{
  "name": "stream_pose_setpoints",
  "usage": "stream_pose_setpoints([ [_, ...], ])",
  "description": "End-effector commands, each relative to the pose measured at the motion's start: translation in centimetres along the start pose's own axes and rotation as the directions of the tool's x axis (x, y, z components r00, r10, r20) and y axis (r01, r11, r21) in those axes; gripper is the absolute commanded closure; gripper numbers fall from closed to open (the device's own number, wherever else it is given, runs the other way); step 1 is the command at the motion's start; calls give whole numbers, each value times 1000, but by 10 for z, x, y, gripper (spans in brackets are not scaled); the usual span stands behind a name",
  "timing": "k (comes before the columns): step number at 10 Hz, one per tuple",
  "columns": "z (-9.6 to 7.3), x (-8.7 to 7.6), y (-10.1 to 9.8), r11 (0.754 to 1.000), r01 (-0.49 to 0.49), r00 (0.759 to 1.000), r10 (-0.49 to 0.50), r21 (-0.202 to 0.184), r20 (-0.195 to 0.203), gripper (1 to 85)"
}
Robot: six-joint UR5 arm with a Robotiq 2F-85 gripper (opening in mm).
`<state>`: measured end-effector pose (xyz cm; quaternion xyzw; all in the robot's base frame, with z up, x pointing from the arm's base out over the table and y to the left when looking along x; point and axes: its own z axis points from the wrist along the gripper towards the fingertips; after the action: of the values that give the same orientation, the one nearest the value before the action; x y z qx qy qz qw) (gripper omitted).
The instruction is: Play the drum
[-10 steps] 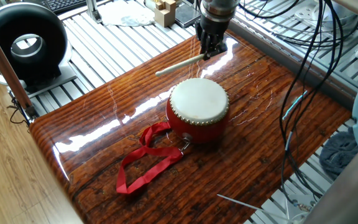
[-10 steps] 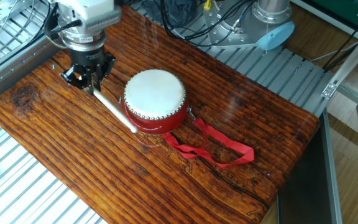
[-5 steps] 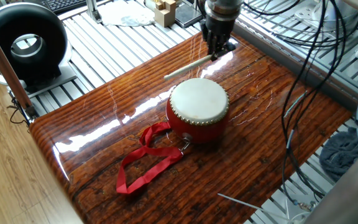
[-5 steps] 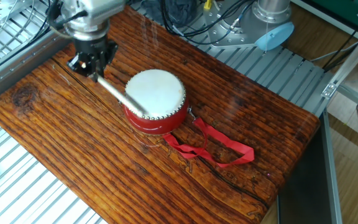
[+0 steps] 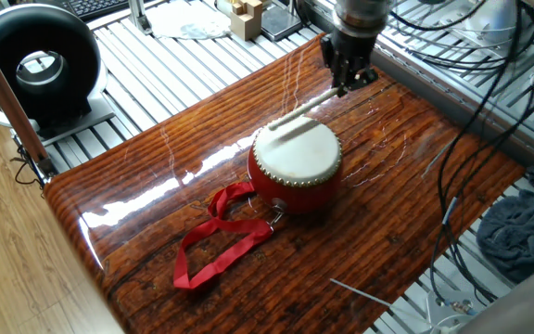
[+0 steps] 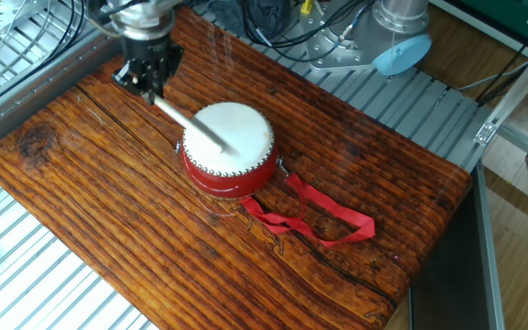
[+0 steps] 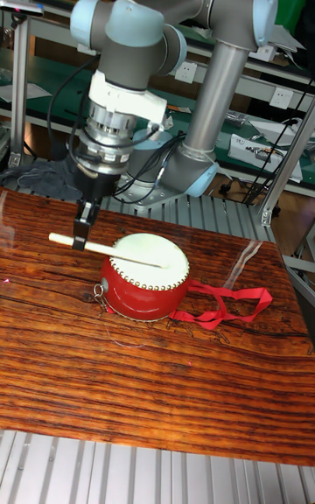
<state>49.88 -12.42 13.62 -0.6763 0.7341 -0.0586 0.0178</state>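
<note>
The drum (image 5: 295,160) is squat and red with a cream skin and stands mid-table; it also shows in the other fixed view (image 6: 229,137) and the tall view (image 7: 144,278). Its red ribbon strap (image 5: 219,237) trails over the wood. My gripper (image 5: 346,82) hangs just beyond the drum's far rim, shut on a pale wooden drumstick (image 5: 304,109). The stick (image 6: 191,126) slants down from the gripper (image 6: 149,81) and its free end lies over the skin. In the tall view the stick (image 7: 114,250) runs nearly level across the drum top, with the gripper (image 7: 83,231) at its left part.
A big black ring-shaped device (image 5: 35,60) stands off the table at the far left. Wooden blocks (image 5: 246,14) sit behind the gripper. Cables (image 5: 462,111) hang along the right side above a grey cloth (image 5: 527,223). A thin strip sticks out near the front edge.
The gripper has moved sideways along the table's far edge, carrying the stick. The stick's free end, earlier beside the drum, now reaches over the skin.
</note>
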Motion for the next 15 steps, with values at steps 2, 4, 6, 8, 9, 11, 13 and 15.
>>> stream_pose_setpoints([
  [2, -7, 12, 18, 1000, 5, 1000, -5, 5, 9, 847],
  [4, -7, 17, 19, 1000, 2, 1000, -2, 6, -4, 847],
  [6, -7, 21, 18, 1000, 7, 1000, -7, 8, -19, 847],
  [8, -7, 20, 20, 1000, 2, 1000, -2, 4, -17, 847],
  [9, -8, 20, 20, 1000, 2, 1000, -2, 2, -17, 847],
  [11, -12, 20, 24, 1000, -6, 1000, 6, 1, -14, 847],
  [13, -17, 22, 27, 1000, -10, 1000, 10, -1, -17, 847],
  [15, -10, 26, 18, 1000, 5, 999, -4, 25, -38, 847],
])
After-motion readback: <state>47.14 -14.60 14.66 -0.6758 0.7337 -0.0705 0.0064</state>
